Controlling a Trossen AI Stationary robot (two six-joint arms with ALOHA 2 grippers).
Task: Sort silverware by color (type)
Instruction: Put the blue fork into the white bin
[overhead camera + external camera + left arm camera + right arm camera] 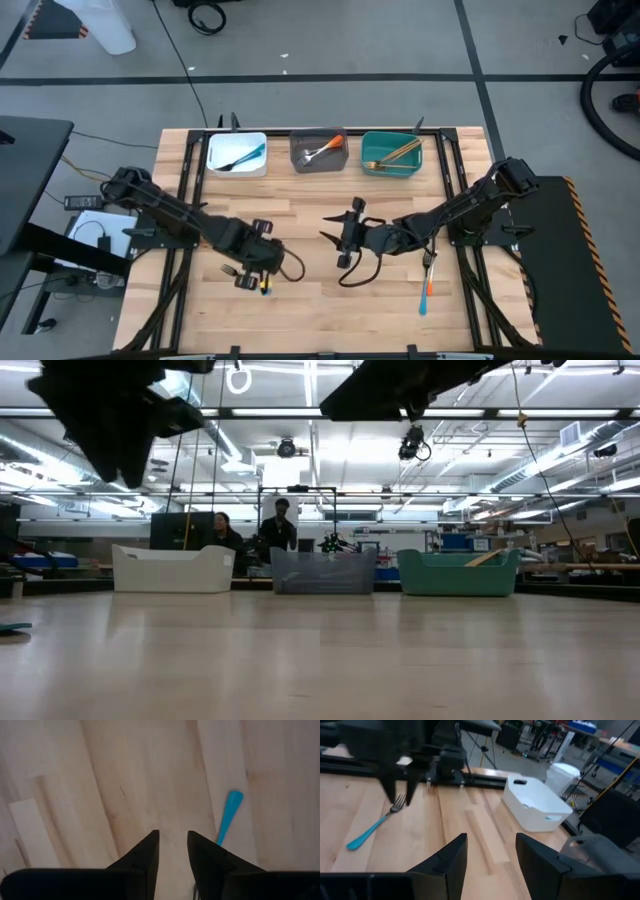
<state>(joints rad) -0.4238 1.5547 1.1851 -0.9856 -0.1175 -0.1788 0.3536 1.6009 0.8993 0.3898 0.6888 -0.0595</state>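
The blue-handled fork (pixel 372 828) lies flat on the bare wood directly beneath the left gripper (pixel 256 277), in the near left part of the table (pixel 310 310), well apart from the three bins along the far edge. In the right wrist view the left gripper's fingers (pixel 395 787) hang just over the fork's tines, with the handle running away from them along the boards; in the left wrist view only the blue handle end (pixel 229 815) shows, just beside one finger and off the line between the two. So the fork is not between the jaws: they stand partly apart and hold nothing, and I judge the gripper must shift sideways across the fork's long axis before it can close. The left arm is plainly the nearer one. The right gripper (pixel 345 240) hovers over the middle of the table, fingers partly spread and empty. An orange and a blue utensil (pixel 428 283) lie near the right arm. The white bin (pixel 212 152), which already holds a blue piece, looks like the fork's destination.
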